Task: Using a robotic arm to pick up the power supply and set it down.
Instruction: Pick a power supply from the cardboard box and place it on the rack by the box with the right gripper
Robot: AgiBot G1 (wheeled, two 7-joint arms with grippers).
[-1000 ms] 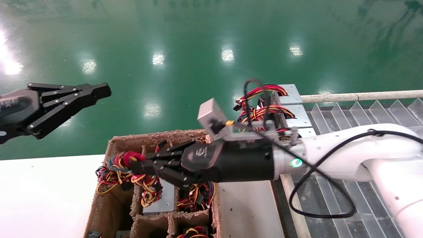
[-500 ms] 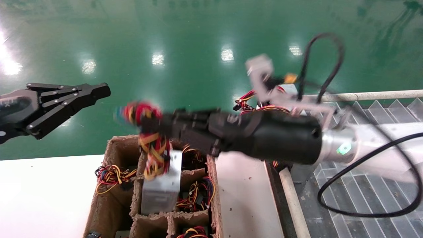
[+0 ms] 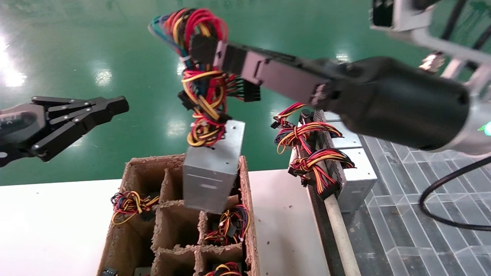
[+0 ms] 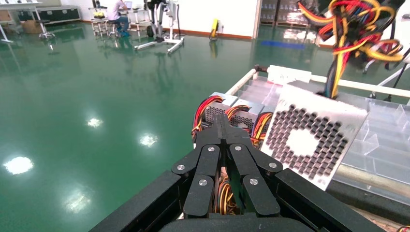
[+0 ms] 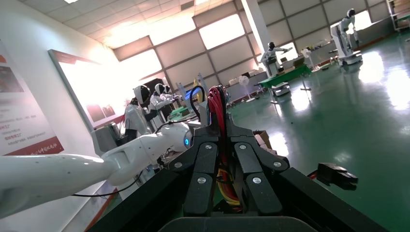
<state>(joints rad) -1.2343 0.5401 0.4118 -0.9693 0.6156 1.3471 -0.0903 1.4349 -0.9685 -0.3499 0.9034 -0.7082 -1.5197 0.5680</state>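
The robotic arm's black wrist body (image 3: 395, 99) reaches in from the upper right. My right gripper (image 3: 203, 50) is shut on the tied bundle of red, yellow, black and blue-green wires (image 3: 199, 80). The power supply (image 3: 213, 168), a grey metal box, hangs tilted from those wires, its lower end just above the cardboard crate's back cells. Its perforated face (image 4: 304, 142) shows in the left wrist view. Red wires (image 5: 217, 104) pass between the shut fingers of the right gripper (image 5: 220, 121). My left gripper (image 3: 115, 105) hangs shut and idle at the far left, seen too as the left gripper (image 4: 223, 121).
A divided cardboard crate (image 3: 142, 165) on the white table (image 3: 46, 222) holds more wire bundles (image 3: 130, 205). Other grey power supplies (image 3: 345, 168) stand in a row at the table's right edge beside a grey slotted tray (image 3: 414, 214). A black cable (image 3: 441, 199) loops under the right arm.
The right gripper has risen sharply with the wire bundle, pulling the power supply up out of its crate cell. The left arm has not moved.
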